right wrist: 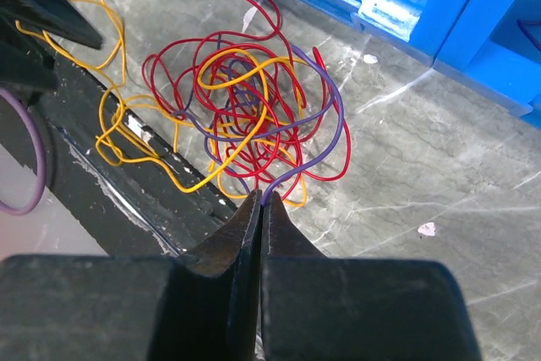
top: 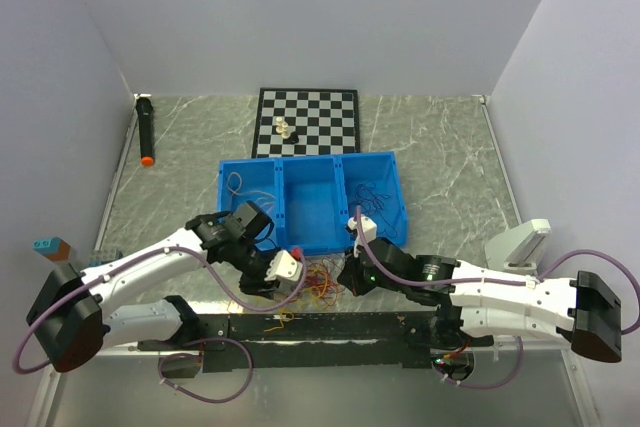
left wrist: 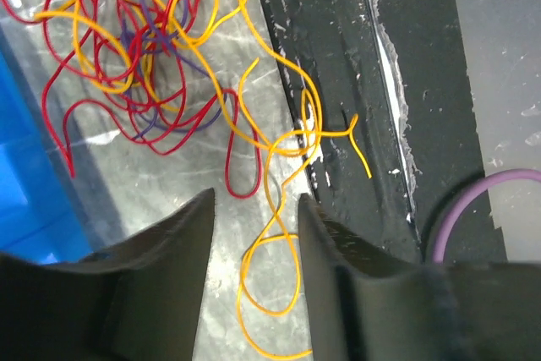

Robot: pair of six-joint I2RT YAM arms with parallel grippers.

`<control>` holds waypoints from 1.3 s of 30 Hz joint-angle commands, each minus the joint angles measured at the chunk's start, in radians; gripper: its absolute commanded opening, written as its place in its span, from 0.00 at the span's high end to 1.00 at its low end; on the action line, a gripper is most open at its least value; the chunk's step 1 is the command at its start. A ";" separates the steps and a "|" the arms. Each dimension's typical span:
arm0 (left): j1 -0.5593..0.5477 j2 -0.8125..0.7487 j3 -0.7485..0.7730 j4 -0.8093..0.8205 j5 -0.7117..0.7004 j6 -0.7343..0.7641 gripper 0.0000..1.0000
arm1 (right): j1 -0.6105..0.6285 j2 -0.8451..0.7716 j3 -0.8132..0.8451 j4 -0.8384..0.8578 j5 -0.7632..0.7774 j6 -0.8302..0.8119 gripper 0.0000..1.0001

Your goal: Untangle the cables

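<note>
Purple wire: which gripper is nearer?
Right. The right gripper is shut on the purple wire at its end; the left gripper is apart, open around a yellow wire.

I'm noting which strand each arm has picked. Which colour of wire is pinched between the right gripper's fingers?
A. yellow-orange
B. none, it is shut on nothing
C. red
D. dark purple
D: in the right wrist view a dark purple wire leads out of the tangled cables straight into the tip of the shut right gripper.
</note>
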 commanded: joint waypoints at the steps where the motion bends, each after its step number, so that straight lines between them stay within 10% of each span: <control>1: -0.032 0.025 0.007 0.039 0.009 -0.016 0.47 | -0.003 -0.017 -0.006 0.027 0.007 -0.004 1.00; 8: -0.066 0.049 -0.011 0.042 -0.034 -0.020 0.38 | -0.003 -0.031 -0.011 0.031 0.005 -0.009 1.00; 15: -0.091 0.074 -0.091 0.151 -0.148 -0.038 0.50 | -0.003 -0.061 -0.017 0.019 0.005 -0.011 1.00; 23: -0.098 0.081 -0.065 0.174 -0.249 -0.028 0.94 | -0.003 -0.103 -0.049 0.031 0.001 -0.005 1.00; 39: -0.109 0.022 0.752 -0.289 -0.263 0.001 0.99 | -0.003 0.097 -0.020 0.048 -0.026 -0.029 1.00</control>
